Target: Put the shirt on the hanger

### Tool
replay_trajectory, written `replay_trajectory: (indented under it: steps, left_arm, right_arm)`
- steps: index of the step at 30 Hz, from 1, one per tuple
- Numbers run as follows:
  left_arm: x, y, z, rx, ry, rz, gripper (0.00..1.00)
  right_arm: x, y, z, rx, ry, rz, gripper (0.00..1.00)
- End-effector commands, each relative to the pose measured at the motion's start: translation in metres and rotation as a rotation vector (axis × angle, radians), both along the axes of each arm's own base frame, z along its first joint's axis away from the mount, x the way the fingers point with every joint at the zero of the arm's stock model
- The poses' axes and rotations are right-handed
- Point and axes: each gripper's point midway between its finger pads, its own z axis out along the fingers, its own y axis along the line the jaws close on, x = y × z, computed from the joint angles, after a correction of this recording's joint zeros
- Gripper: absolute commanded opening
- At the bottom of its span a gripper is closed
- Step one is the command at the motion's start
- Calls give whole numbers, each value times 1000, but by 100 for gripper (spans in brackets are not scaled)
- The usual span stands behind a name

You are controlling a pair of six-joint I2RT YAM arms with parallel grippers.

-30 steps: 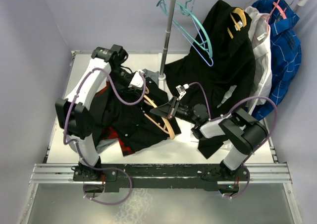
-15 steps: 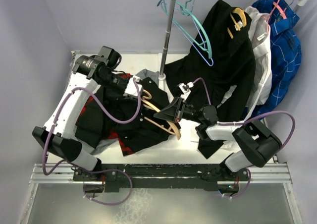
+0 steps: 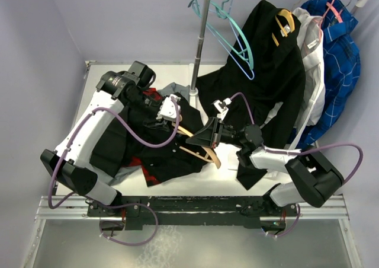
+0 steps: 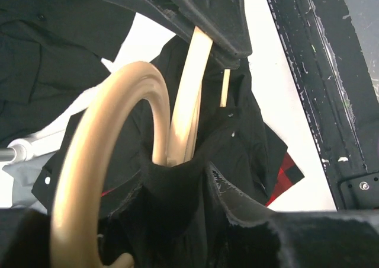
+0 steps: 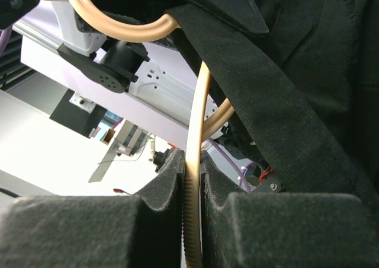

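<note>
Shirt [image 3: 160, 152] lies bunched on the desk [image 3: 195, 182], its neck cloth pinched in the left hand [image 3: 170, 109] beside the hook of the hanger [image 3: 208, 154]. The right hand [image 3: 202, 136] clamps one hanger arm, likely steadying it so fabric can slide over.

The white desk [image 3: 220, 174] carried a black shirt [image 3: 159, 152] over a plaid shirt [image 3: 150, 176] at eight o'clock, and a rack pole [image 3: 198, 66] at twelve.

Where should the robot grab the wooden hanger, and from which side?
Grip the hanger by its bare wooden arm where it sticks out of the black shirt, coming from the right. That arm is a thin bar the fingers can close across, while the hook end is wrapped in collar fabric. The right gripper is clamped there now.
</note>
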Motion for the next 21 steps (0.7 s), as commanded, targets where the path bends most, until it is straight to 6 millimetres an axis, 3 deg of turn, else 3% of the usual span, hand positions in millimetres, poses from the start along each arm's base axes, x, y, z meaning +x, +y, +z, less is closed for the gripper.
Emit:
replay_trajectory:
  steps: [1, 3, 4, 8, 12, 13, 15, 17, 19, 21]
  left_arm:
    - [-27, 7, -24, 133, 153, 8, 32]
    - [-29, 8, -30, 153, 156, 0, 6]
    - [-31, 9, -31, 156, 154, -6, 0]
    - [-35, 12, -29, 136, 102, -52, 0]
    - [-32, 5, -6, 76, 68, -42, 0]
    - [-32, 5, 0, 65, 48, -41, 0]
    - [-33, 6, 12, 43, 9, -36, 0]
    - [-37, 9, 20, 28, -15, -33, 0]
    - [-43, 13, 25, 18, -36, -32, 0]
    - [-47, 18, 28, 19, -61, -26, 0]
  right_arm:
    - [-10, -35, 105, 333, -346, -146, 0]
    - [-12, -37, 110, 346, -354, -156, 0]
    - [-12, -39, 112, 353, -356, -163, 0]
    - [-16, -43, 120, 375, -364, -170, 0]
    - [-19, -44, 122, 350, -372, -172, 0]
    - [-19, -44, 121, 333, -378, -175, 7]
    - [-21, -48, 118, 302, -407, -200, 38]
    - [-18, -57, 114, 264, -405, -242, 56]
    - [-12, -69, 114, 220, -387, -292, 97]
    - [-6, -79, 114, 161, -389, -340, 100]
